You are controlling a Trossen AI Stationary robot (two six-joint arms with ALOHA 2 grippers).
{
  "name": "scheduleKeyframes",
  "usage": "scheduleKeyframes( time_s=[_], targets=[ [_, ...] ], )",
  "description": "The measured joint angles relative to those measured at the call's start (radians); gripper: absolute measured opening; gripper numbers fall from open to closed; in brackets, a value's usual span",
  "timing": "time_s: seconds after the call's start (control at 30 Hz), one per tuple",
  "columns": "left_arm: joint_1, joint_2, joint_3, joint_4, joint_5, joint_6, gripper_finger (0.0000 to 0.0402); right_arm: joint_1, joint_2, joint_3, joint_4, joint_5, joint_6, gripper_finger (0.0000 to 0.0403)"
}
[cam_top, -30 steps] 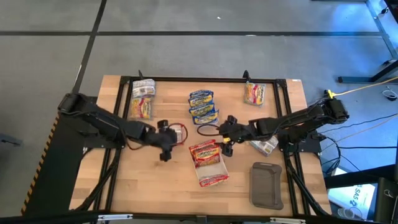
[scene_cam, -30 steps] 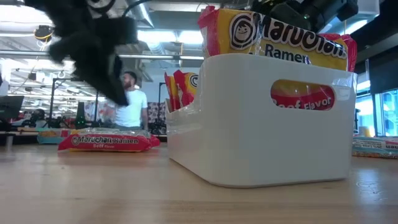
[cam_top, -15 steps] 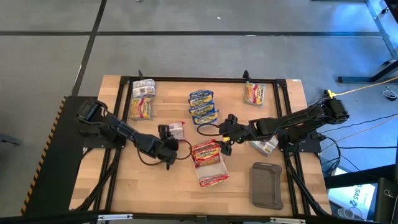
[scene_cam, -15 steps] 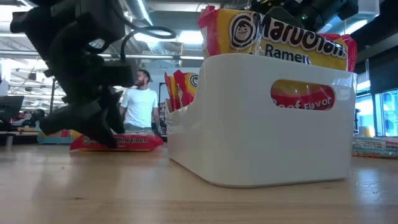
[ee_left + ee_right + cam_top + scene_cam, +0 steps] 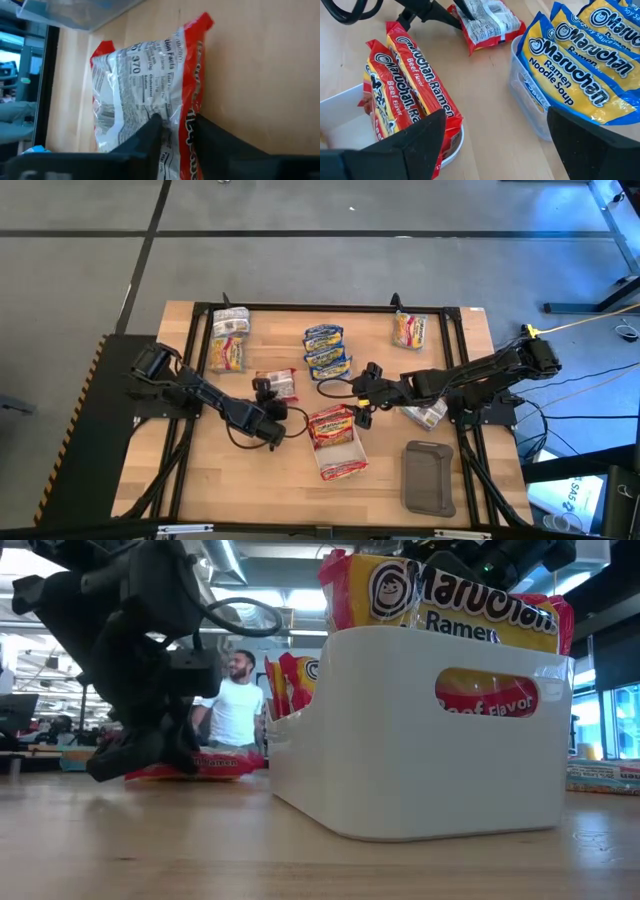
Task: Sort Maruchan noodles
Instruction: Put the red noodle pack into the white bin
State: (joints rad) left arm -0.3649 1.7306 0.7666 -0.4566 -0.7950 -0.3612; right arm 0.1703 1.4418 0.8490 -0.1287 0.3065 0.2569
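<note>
Left wrist view shows the left gripper (image 5: 175, 127) pinching a red packet's (image 5: 145, 95) edge, left of the white tray (image 5: 345, 452); crinkly film may slip. Right gripper (image 5: 362, 395) waits agape.

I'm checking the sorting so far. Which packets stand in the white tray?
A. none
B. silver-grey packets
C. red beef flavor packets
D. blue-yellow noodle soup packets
C: the white tray holds upright red beef flavor packets; the blue-yellow packets sit in a separate clear container.

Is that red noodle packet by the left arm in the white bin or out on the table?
Out: the red packet lies flat on the table, beside the white bin.
</note>
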Motion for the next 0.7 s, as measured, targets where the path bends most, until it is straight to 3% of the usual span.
scheduleKeyframes(
  time_s=[0.23,0.47,0.7],
  targets=[
    [0.000,0.000,0.000,0.004,-0.004,-0.028,0.0012,0.000,0.000,0.000,0.000,0.000,0.000,0.0323],
    [-0.011,-0.011,0.069,-0.053,0.042,-0.053,0.0003,0.000,0.000,0.000,0.000,-0.011,0.000,0.0324],
    [-0.055,-0.093,0.250,-0.322,0.147,-0.165,0.0002,0.022,-0.035,0.001,0.016,-0.058,-0.014,0.0324]
  ],
)
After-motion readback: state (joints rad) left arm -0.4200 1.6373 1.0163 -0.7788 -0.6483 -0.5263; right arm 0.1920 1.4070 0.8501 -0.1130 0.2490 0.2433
